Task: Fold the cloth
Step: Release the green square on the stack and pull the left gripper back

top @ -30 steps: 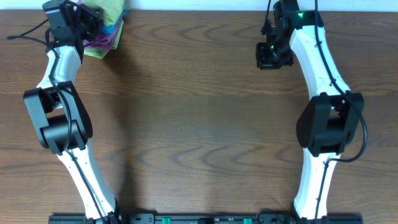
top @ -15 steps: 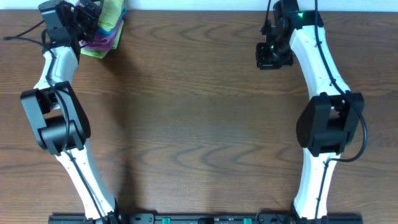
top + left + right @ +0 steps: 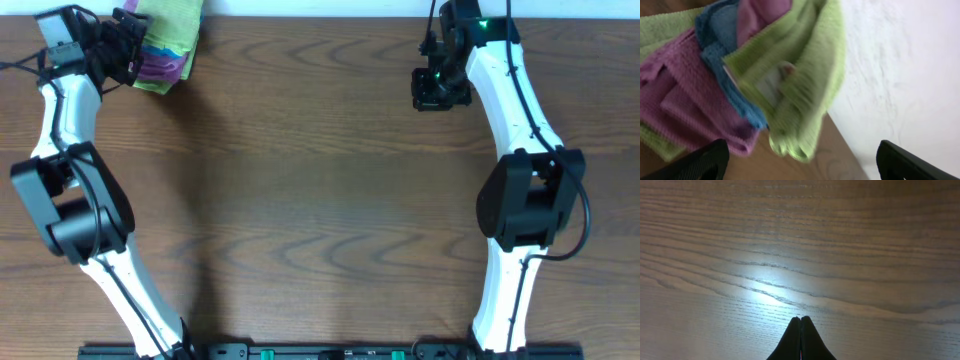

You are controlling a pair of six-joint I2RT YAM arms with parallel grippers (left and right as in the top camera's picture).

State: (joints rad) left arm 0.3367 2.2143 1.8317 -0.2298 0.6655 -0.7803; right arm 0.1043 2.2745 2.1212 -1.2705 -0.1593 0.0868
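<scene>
only right wrist shows right gripper (image 3: pixel 800 319) closed.

Fuzzy lime-green cloth (image 3: pixel 807 80), ribbed purple towel (image 3: pixel 685 97), smooth grained wooden table (image 3: pixel 320 200), faintly glossy

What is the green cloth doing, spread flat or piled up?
Piled up: the cloth drapes in doubled layers over the purple towels and blue towel.

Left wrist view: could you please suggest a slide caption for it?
Open left gripper facing a heap of the lime-green cloth, purple towels and a blue towel.
</scene>
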